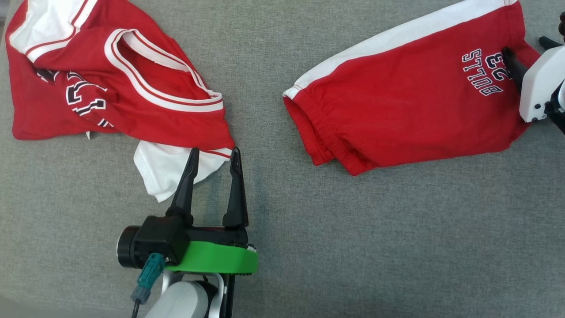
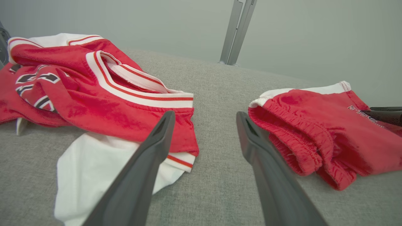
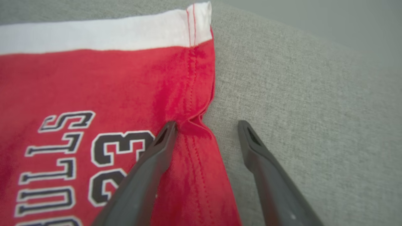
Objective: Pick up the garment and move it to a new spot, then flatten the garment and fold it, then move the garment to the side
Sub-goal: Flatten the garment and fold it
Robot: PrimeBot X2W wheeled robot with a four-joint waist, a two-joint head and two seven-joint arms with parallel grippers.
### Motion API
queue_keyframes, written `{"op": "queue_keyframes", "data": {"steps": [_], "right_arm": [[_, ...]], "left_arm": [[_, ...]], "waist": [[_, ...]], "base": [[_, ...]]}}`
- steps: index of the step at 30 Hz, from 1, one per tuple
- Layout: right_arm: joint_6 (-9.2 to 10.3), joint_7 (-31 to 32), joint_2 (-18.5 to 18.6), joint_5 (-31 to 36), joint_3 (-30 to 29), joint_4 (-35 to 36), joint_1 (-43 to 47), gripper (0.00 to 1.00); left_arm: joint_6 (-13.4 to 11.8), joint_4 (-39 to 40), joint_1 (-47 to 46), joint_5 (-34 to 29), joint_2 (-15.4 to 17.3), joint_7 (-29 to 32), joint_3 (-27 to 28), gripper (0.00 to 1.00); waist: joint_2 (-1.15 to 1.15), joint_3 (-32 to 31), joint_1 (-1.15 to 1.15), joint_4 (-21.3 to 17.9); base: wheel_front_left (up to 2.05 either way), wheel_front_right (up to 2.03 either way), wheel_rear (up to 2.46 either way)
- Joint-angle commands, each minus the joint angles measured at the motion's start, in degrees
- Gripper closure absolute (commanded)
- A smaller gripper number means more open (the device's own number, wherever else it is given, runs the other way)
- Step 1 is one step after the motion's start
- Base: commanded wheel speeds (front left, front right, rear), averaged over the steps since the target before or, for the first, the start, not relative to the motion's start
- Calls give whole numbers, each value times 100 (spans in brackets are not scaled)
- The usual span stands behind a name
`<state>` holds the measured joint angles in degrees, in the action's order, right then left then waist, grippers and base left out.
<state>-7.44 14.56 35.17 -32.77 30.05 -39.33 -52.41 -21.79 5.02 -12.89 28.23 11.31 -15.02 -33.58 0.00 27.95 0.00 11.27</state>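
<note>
Before you, a grey woven-fabric surface [image 1: 282,247], on your left a crumpled red jersey with white-and-red trim [image 1: 145,110], its white part spilling out nearest you, on your right folded red shorts with a white side band [image 1: 397,97], well apart.

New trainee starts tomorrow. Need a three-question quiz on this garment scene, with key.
1. True or false: the left tool stands open, holding nothing, at the crumpled red-and-white jersey.
2. The red shorts with a white side stripe lie on: (A) a grey fabric surface; (B) a wooden table; (C) a metal tray.
3. Fill in: the number printed on the shorts, beside the right tool, is __.
Key: 1 true; 2 A; 3 23.
</note>
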Motion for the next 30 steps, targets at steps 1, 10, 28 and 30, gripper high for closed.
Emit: {"op": "queue_keyframes", "data": {"steps": [1, 10, 28, 30], "right_arm": [[-15, 219, -117, -183, 151, -106, 217, 0], [2, 416, 15, -1543, -32, 173, 564, 100], [6, -495, 91, -2842, -588, -227, 1755, 100], [6, -632, 127, -2920, -720, -443, 1761, 100]], "left_arm": [[56, -32, 83, -81, -40, -19, 77, 0], [422, -157, 276, -314, -222, -20, 321, 0], [911, -166, 1167, -592, 12, -20, 1019, 0], [944, -159, 1267, -607, 34, -20, 1081, 0]], "waist": [[0, 12, 0, 43], [0, -134, 0, -206], [0, -800, 0, -1282], [0, -813, 0, -1322]], "base": [[0, 0, 0], [0, 0, 0], [0, 0, 0], [0, 0, 0]]}}
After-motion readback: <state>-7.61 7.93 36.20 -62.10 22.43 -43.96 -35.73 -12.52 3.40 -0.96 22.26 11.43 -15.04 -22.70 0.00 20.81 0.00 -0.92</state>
